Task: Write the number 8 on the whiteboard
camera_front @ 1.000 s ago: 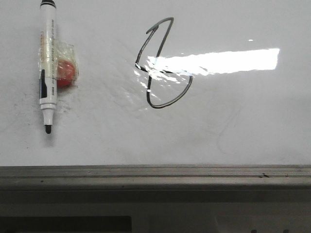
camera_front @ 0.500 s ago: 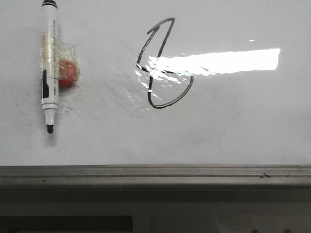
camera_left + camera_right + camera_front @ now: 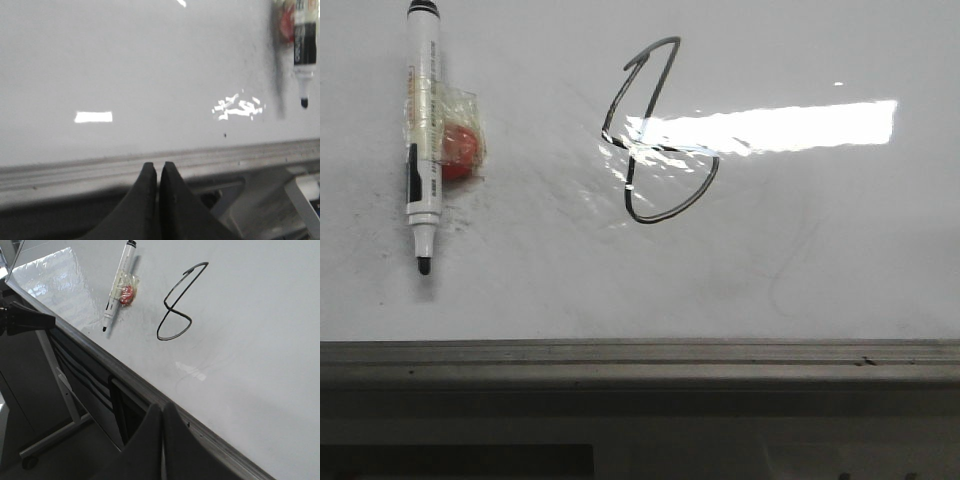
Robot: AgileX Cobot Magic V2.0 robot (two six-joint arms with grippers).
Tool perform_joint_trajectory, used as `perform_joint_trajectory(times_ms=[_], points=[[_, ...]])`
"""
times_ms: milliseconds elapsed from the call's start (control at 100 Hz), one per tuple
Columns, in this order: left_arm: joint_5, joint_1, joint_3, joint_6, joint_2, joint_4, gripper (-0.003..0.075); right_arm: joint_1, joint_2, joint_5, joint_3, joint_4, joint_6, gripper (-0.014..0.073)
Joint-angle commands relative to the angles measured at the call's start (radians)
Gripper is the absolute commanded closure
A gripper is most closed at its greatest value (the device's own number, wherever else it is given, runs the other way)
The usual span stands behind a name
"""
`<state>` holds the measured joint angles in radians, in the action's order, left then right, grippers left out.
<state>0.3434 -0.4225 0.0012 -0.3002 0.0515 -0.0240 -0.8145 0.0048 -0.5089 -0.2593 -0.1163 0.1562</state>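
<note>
- Whiteboard filled most of the front view, glossy white with faint grey smudges and a bright bar of glare, its grey metal rail running along the near edge.
- Toward the far-left corner, a marker lay flat on the board, uncapped, tip pointing to the near edge, with a small red object taped against its barrel. No gripper touched it.
- Near the middle of the far edge stood the number 8, a thin black slanted figure with a narrow upper loop and a rounder lower loop; both loops looked closed, partly washed out by glare.
- Left gripper hung just off the near rail, fingers pressed together with nothing between them.
- Right gripper also sat beyond the near rail, well apart from the digit, fingers closed and empty.
- Judged from this, the writing appeared finished and the pen set down; little seemed left beyond the arms resting clear.
</note>
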Motion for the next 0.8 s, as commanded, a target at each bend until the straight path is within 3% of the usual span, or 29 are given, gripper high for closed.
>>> perform_joint_trajectory(times_ms=[0, 230, 600, 790], points=[[-0.034, 0.056, 0.031, 0.001, -0.07, 0.004, 0.0741, 0.0, 0.012, 0.077, -0.026, -0.016, -0.002, 0.0658], [-0.042, 0.25, 0.031, 0.176, -0.085, 0.01, 0.0741, 0.0, 0.012, 0.078, -0.02, -0.016, -0.002, 0.0658], [-0.042, 0.414, 0.031, 0.184, -0.085, 0.008, 0.0741, 0.0, 0.012, 0.078, -0.02, -0.016, -0.002, 0.0658], [-0.046, 0.477, 0.031, 0.25, -0.085, -0.041, 0.0741, 0.0, 0.012, 0.078, -0.02, -0.016, -0.002, 0.0658]])
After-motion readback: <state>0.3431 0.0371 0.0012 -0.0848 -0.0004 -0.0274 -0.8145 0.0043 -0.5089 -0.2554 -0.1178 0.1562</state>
